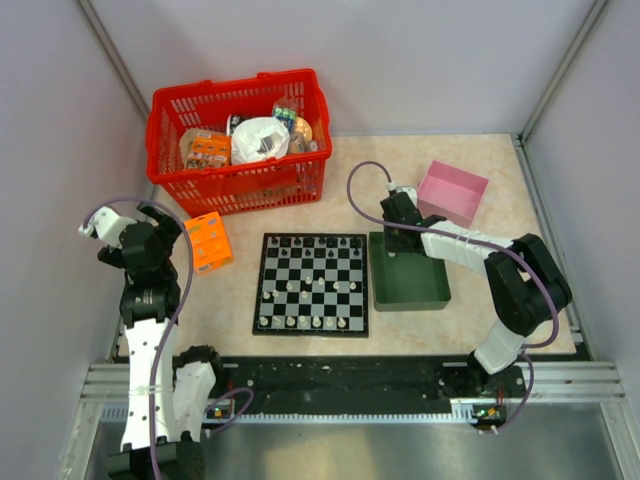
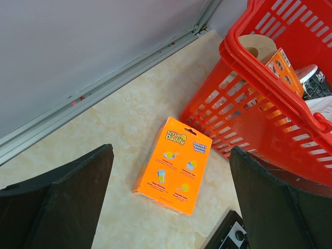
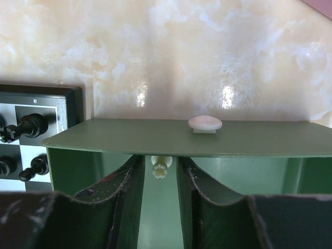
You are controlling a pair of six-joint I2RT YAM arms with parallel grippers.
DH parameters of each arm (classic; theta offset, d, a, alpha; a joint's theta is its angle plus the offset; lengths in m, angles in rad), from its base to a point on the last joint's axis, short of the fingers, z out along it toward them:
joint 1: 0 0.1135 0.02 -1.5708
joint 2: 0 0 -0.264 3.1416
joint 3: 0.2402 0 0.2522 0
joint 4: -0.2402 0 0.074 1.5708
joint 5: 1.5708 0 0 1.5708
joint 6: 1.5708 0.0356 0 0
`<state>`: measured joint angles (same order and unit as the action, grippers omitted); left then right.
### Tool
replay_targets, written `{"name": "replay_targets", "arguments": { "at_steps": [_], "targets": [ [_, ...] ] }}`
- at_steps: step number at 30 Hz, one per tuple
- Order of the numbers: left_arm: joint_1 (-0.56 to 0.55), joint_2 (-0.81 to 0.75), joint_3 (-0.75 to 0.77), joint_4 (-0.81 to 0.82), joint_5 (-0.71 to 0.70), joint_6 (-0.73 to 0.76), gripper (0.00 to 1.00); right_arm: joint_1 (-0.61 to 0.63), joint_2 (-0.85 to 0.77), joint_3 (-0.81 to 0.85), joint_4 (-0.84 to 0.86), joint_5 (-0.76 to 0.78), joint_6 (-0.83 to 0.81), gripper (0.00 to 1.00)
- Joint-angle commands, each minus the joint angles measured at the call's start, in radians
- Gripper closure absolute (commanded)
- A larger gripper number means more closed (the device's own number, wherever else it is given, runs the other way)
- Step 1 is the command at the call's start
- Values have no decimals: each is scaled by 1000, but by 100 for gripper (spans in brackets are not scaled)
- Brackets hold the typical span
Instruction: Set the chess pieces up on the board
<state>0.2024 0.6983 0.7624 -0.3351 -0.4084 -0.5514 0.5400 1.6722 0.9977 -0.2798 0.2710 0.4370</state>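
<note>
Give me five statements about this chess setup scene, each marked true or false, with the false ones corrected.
1. The right gripper is down inside the dark green tray. True.
2. The left gripper holds the orange box. False: its jaws stand open and empty; the box lies on the table beside the red basket.
3. A white chess piece shows between the right gripper's fingers. True.
4. The pink box sits in the basket. False: it stands on the table beyond the tray.
5. The board is bare. False: black and white chess pieces stand on it.
</note>
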Motion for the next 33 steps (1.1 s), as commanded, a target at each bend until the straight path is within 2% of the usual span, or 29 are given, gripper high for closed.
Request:
{"name": "replay_targets", "arguments": {
  "at_steps": [1, 13, 22, 33],
  "targets": [
    [5, -5, -2, 50, -1, 2, 1, -11, -14, 32, -5, -6, -12, 69],
    [5, -13, 0, 47, -9, 7, 1, -9, 0, 47, -24, -21, -18, 69],
    [5, -10, -2, 47, -12, 7, 1, -11, 0, 55, -24, -21, -23, 75],
    [5, -10, 0, 47, -7, 2, 1, -9, 0, 48, -30, -26, -24, 76]
  ]
}}
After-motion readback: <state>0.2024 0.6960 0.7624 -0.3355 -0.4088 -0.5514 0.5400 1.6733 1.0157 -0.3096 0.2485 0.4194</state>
